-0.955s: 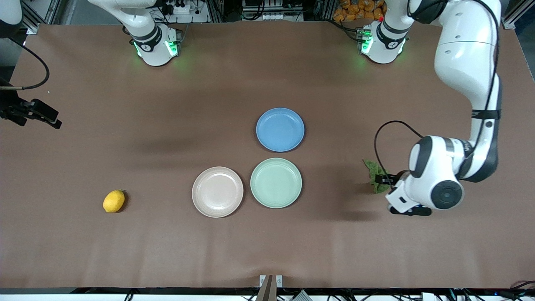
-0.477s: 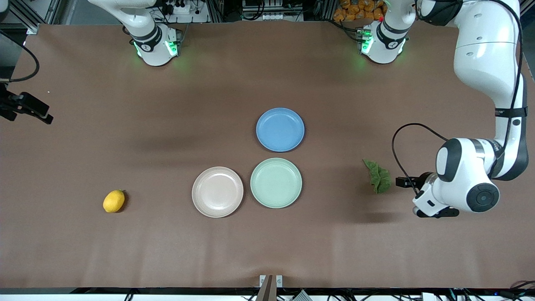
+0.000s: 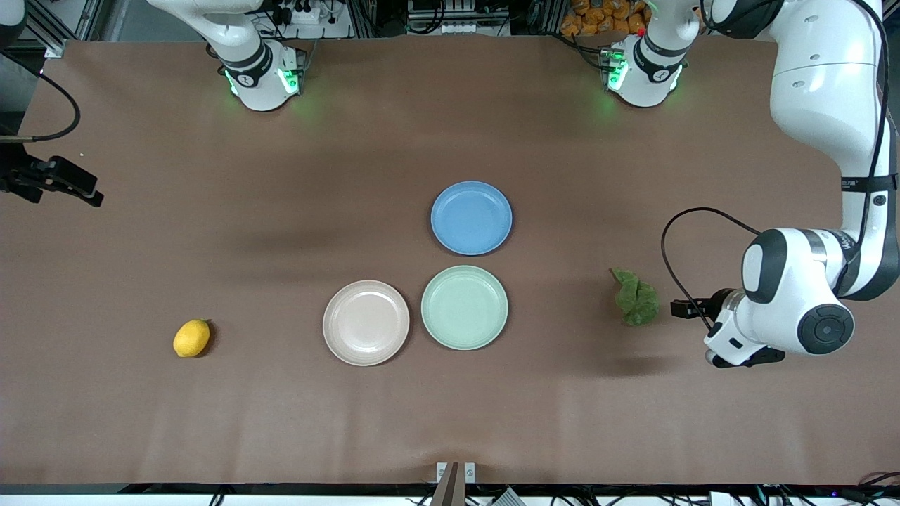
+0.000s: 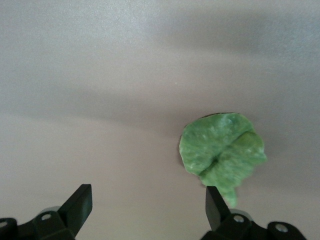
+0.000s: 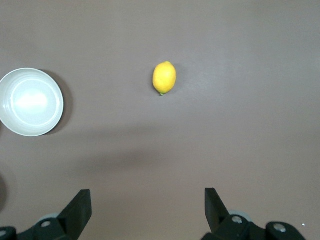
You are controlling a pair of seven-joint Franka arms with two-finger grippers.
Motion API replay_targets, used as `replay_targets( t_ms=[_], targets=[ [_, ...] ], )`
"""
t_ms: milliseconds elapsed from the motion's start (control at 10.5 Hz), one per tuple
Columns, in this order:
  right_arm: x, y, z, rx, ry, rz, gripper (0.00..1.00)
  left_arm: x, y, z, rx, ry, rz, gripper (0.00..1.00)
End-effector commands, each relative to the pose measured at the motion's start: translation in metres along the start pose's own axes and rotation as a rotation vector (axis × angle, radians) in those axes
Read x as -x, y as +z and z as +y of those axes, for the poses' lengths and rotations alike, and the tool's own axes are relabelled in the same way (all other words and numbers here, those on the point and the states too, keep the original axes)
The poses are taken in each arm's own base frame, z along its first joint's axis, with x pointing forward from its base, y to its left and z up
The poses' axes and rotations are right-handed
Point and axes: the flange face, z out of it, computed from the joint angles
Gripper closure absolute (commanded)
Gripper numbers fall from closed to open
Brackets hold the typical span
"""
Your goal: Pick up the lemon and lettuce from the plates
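Both task items lie on the bare bench rather than on plates, so the picking stage reads as complete and little appears left beyond parking the arms. Nearest the front camera, the lemon rests on the bench toward the right arm's end, well apart from the beige-pink plate, which is empty. Beside that plate, toward the left arm's end, the mint-green plate is also empty; the two rims stand just beside each other. The lettuce lies on the bench toward the left arm's end, well apart from the mint-green plate and at about the same depth. The left pincer hangs well above the bench just beside the lettuce, on the side away from the plates; its fingers are spread wide and pinch nothing, and in the left wrist view the leaf sits near one fingertip, apart from it. Farther from the camera than the mint-green plate, the blue plate is empty and is not part of the task. Farthest back, the right pincer is up in the air at the bench edge by the right arm's end; its fingers are likewise spread and empty, and the right wrist view looks down on the lemon and the beige-pink plate from a distance.
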Motion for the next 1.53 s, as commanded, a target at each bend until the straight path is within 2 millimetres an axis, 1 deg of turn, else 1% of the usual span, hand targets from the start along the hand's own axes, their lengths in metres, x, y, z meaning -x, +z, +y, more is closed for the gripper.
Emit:
replay_targets(
  t_ms=[0, 95, 191, 286, 477, 668, 764, 859, 955, 1050, 1241, 1432],
  targets=[
    [-0.001, -0.006, -0.023, 0.027, 0.036, -0.004, 0.00, 0.021, -0.024, 0.007, 0.024, -0.034, 0.011, 0.00],
    [-0.001, -0.006, -0.030, 0.027, 0.067, -0.003, 0.00, 0.028, -0.029, 0.007, 0.035, -0.035, 0.011, 0.00],
    [-0.001, -0.006, -0.034, 0.030, 0.060, -0.003, 0.00, 0.036, -0.034, 0.005, 0.035, -0.036, 0.014, 0.00],
    [-0.001, -0.006, -0.034, 0.031, 0.058, -0.003, 0.00, 0.045, -0.044, 0.005, 0.052, -0.039, 0.021, 0.00],
    [-0.001, -0.005, -0.031, 0.035, 0.055, -0.004, 0.00, 0.064, -0.056, 0.002, 0.061, -0.047, 0.022, 0.00],
    [0.000, -0.004, -0.023, 0.036, 0.044, -0.014, 0.00, 0.085, -0.073, -0.001, 0.059, -0.046, 0.039, 0.00],
    [0.000, -0.003, -0.013, 0.036, 0.025, -0.020, 0.00, 0.093, -0.080, -0.002, 0.059, -0.045, 0.049, 0.00],
    [-0.001, -0.003, 0.002, 0.032, 0.028, -0.023, 0.00, 0.100, -0.090, 0.000, 0.064, -0.041, 0.063, 0.00],
    [0.000, -0.001, 0.003, 0.032, 0.029, -0.030, 0.00, 0.109, -0.098, 0.004, 0.065, -0.030, 0.074, 0.00],
    [0.002, 0.000, -0.001, 0.034, 0.026, -0.051, 0.00, 0.116, -0.109, 0.010, 0.068, -0.018, 0.093, 0.00],
    [0.002, -0.001, -0.003, 0.034, 0.023, -0.047, 0.00, 0.131, -0.133, 0.018, 0.074, 0.001, 0.134, 0.00],
    [0.002, 0.000, -0.008, 0.037, 0.014, -0.048, 0.00, 0.149, -0.160, 0.017, 0.093, 0.001, 0.171, 0.00]
  ],
)
